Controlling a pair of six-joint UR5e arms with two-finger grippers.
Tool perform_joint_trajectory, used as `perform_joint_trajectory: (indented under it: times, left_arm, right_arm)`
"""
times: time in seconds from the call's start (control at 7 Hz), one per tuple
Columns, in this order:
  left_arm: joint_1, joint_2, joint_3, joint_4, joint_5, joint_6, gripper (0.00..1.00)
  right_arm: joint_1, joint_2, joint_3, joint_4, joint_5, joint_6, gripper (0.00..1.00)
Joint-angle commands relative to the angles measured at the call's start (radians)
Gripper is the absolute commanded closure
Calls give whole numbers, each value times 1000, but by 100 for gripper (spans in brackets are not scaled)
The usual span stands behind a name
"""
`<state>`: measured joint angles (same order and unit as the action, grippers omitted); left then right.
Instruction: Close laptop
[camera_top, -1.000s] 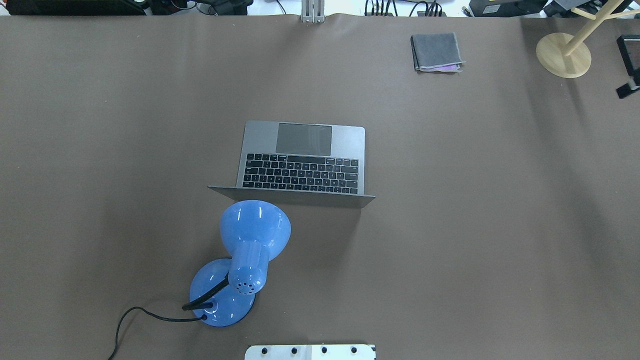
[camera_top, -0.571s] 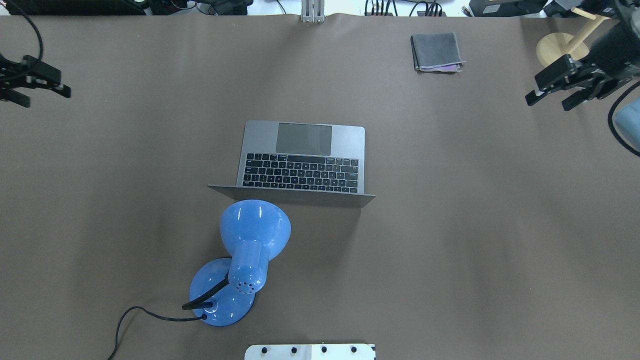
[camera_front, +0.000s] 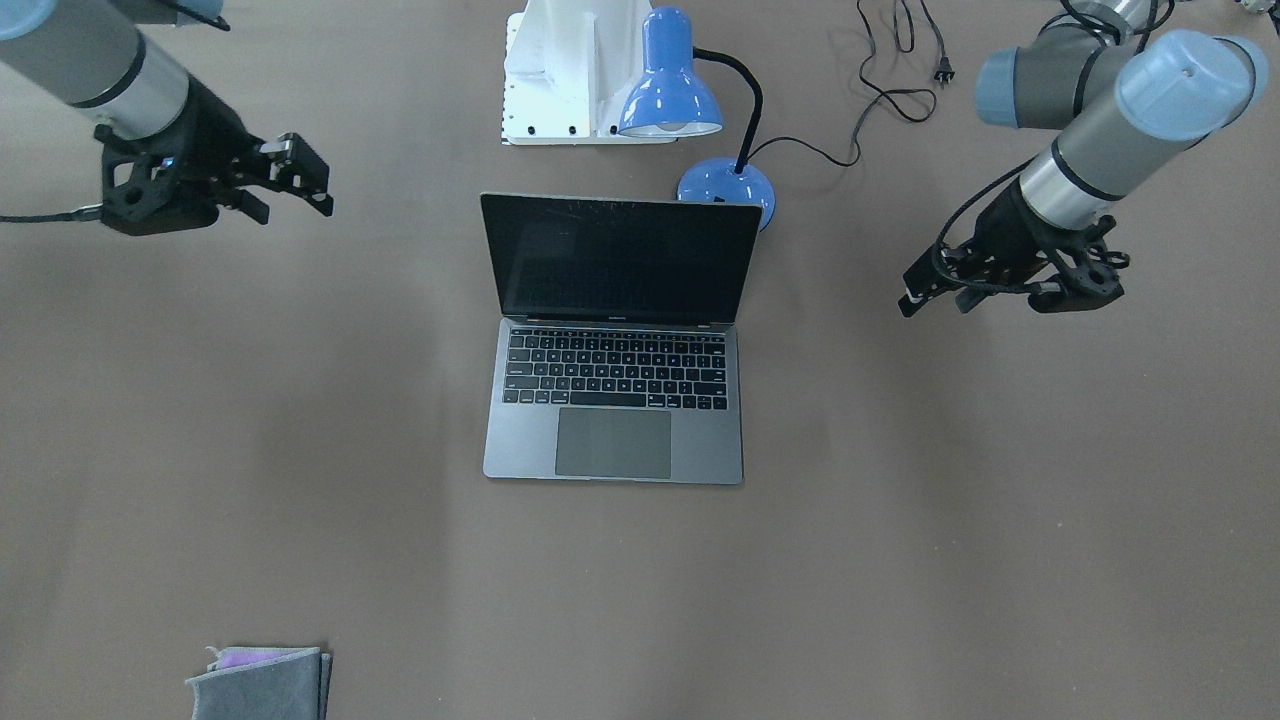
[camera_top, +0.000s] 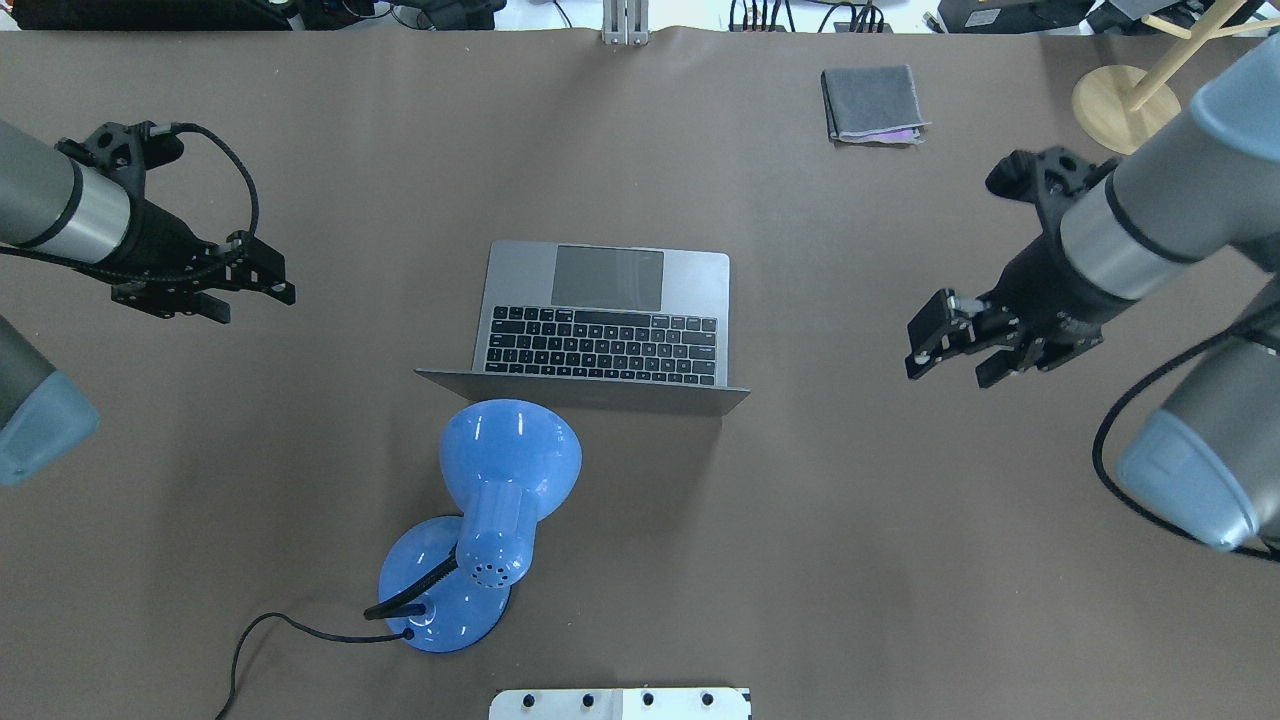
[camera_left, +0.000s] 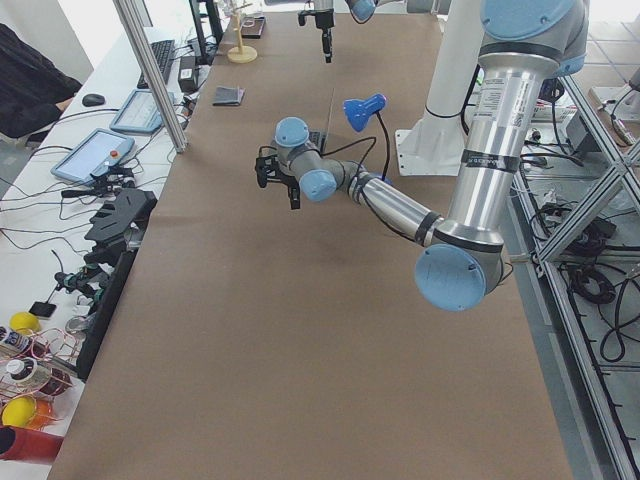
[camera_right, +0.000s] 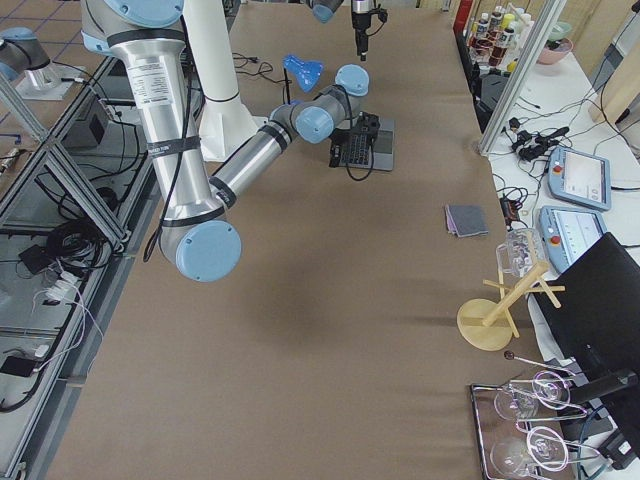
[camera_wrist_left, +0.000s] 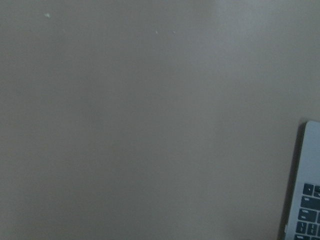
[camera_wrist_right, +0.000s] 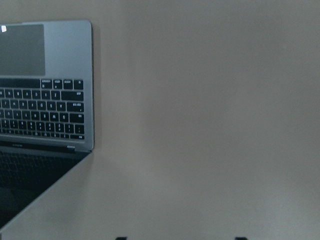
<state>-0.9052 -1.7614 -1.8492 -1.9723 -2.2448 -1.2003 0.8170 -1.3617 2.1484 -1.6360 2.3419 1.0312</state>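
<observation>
Laptop (camera_top: 605, 315), open at the middle of the worktop (camera_top: 800, 550) with its lid upright along the robot-side edge, its long axis running between left pincer (camera_top: 255, 303) and right pincer (camera_top: 948, 372), both spread, empty and about equally distant.

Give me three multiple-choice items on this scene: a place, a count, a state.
1. Where does the blue lamp stand? A on the keyboard; B behind the lid of the laptop, robot's side; C before the trackpad.
2. How many grippers touch the laptop? A none; B one; C two.
3. The lid is: A shut flat; B open, upright; C folded back flat.
Key: B, the overhead view shows it behind the lid; A, the left gripper and right gripper hang clear on either side; B, the screen stands facing the front camera.
</observation>
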Motion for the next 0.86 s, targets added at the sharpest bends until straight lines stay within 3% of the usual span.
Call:
perform_joint_trajectory:
  times: [0.0,0.14,0.71]
  left_arm:
    - [55,2,-22,0,-1,-25,72]
    - [81,3,-51,0,2,-59,100]
    - [253,-6,-142,-2,14,-240,100]
  right_arm:
    - [-123,-45,93,1,-62,93,76]
    - [-148,-43,100,1,-82,93,100]
    - [-245,-13,113,1,-105,157,100]
